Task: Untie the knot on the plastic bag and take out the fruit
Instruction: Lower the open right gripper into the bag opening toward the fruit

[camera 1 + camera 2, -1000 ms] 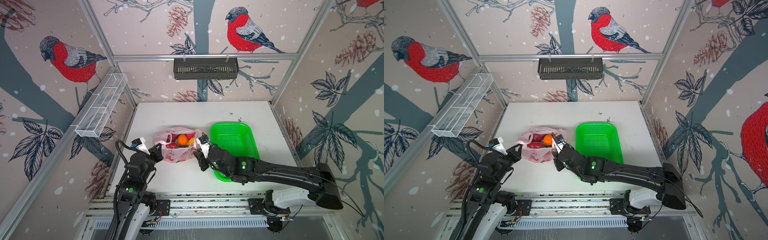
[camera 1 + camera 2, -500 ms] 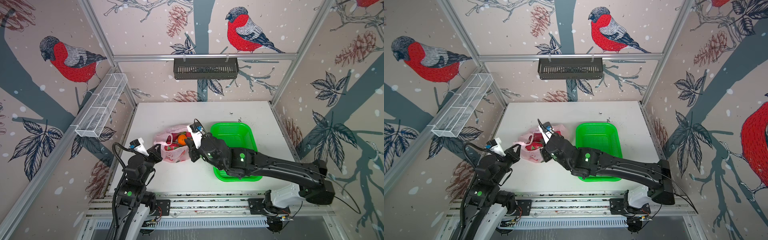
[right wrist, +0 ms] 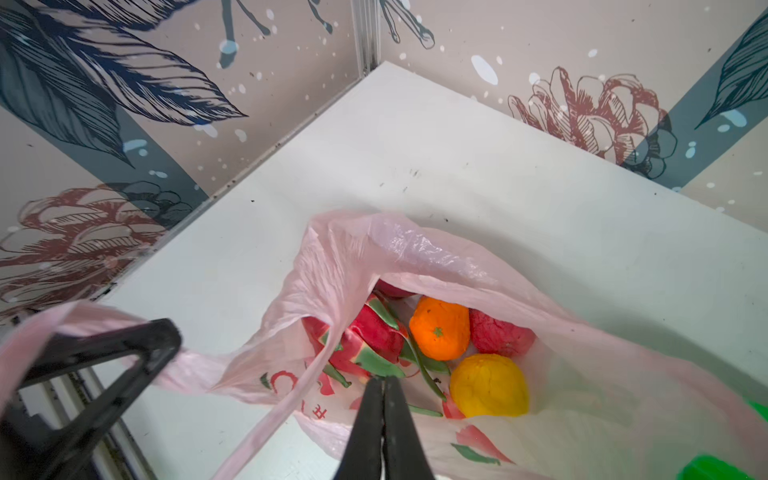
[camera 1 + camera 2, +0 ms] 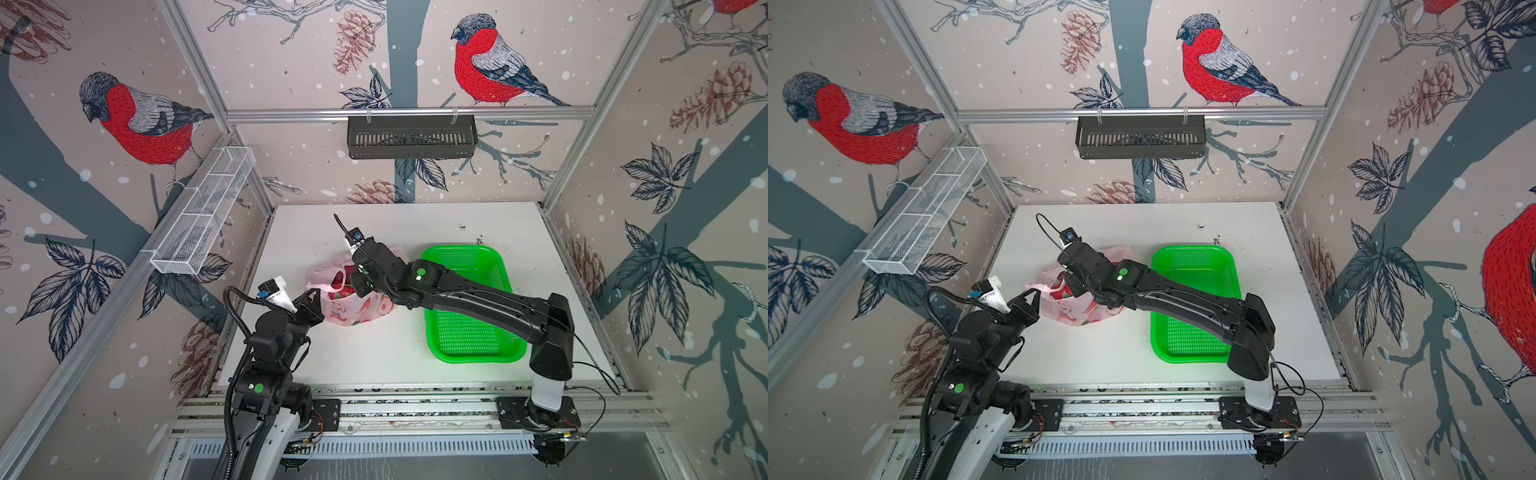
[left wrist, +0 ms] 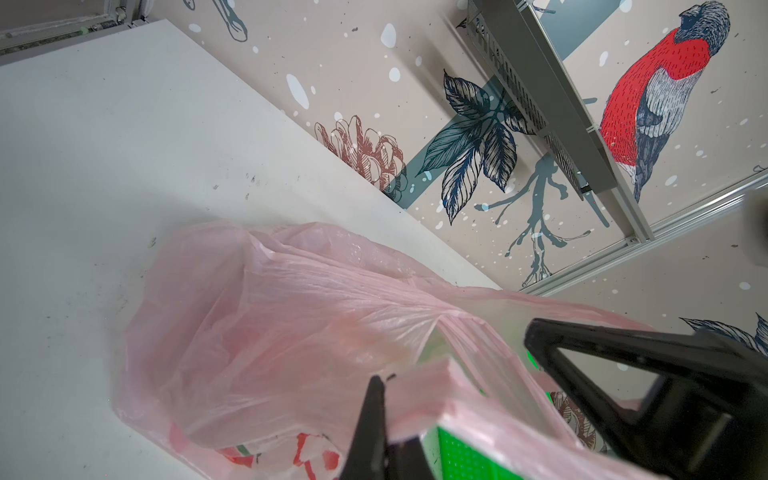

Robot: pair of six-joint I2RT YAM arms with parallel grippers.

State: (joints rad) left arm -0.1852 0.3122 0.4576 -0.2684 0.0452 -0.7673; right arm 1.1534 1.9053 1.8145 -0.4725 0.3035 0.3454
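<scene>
The plastic bag point(image 4: 357, 309) lies toward the bench's point(image 4: 374, 357) left edge, mouth agape, with no knot visible. The left end effector point(image 4: 313, 297) is clamped on the bag's rim (flimsy film, likely to tear). The right end effector point(image 3: 383, 386) is inside the bag, jaws together, at a dragon fruit's point(image 3: 374, 332) green scale. I cannot confirm a grip. The fruit point(image 3: 440, 328) looks light, round and slippery, so it is best taken across the body.

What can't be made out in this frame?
- Right hand: shut by a dragon fruit scale; pinching it or not is unclear, and its arm hides it in both top views.
- Another red fruit: mostly under the bag rim, right wrist view.
- Tray floor: partly under the right arm, both top views.
</scene>
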